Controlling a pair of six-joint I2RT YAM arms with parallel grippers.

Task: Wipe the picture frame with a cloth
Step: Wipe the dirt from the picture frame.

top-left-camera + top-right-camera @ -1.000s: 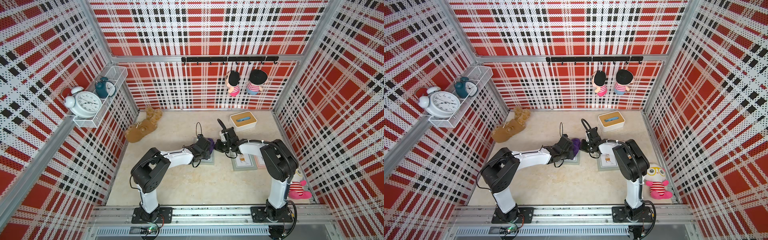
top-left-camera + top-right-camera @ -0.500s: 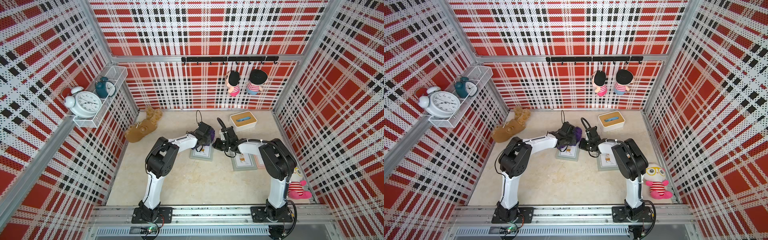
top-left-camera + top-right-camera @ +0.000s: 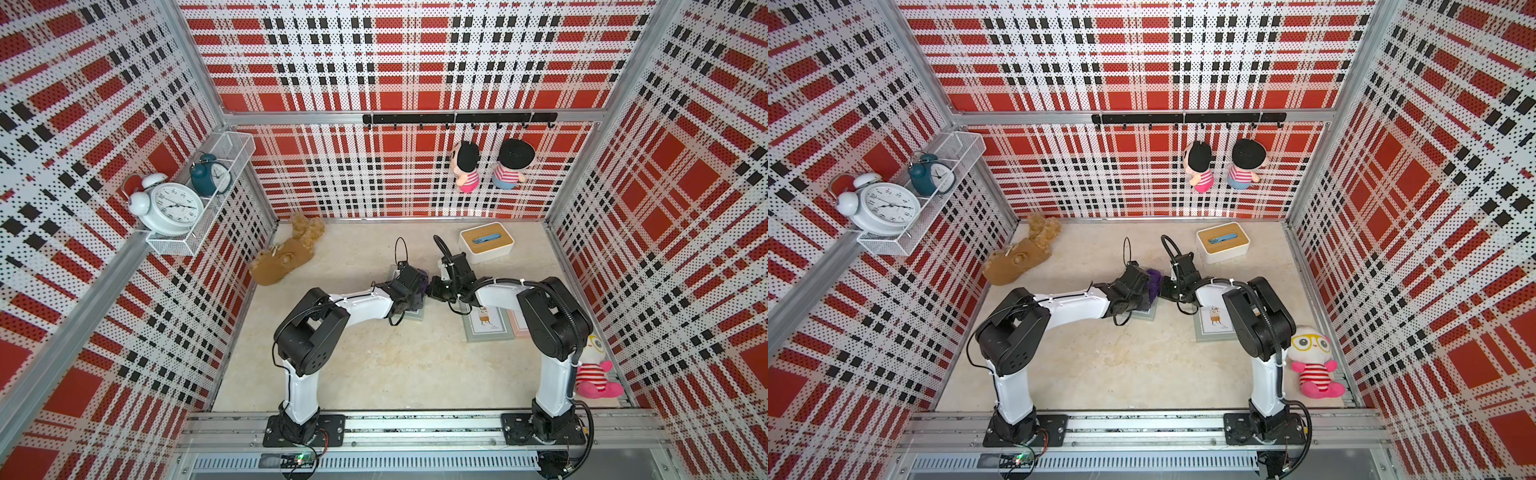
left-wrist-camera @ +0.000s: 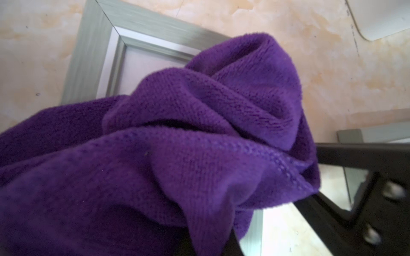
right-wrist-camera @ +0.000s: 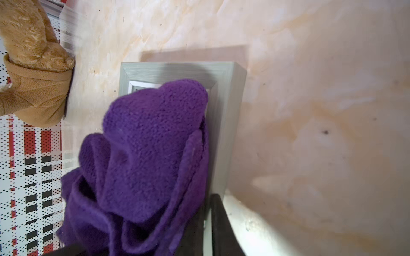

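A grey picture frame [image 3: 413, 314] lies flat on the table's middle, mostly hidden under my left gripper [image 3: 417, 286] in both top views. That gripper is shut on the bunched purple cloth [image 4: 199, 144], which rests on the frame's glass. The left wrist view shows one frame corner [image 4: 93, 55] bare beyond the cloth. My right gripper [image 5: 207, 226] is shut on the frame's side rail [image 5: 224, 133], with a dark finger [image 5: 219, 221] on each side of it. The cloth [image 3: 1153, 279] shows between the two grippers in a top view.
A second grey frame [image 3: 486, 328] with a pinkish one beside it lies under my right arm. A white box with a wooden lid [image 3: 486, 243] stands at the back right. A brown plush [image 3: 286, 257] lies back left, a striped doll [image 3: 594, 370] by the right wall.
My left gripper swept the cloth along the frame away from the arm bases, then came part of the way back. The right gripper stayed on the frame's edge.
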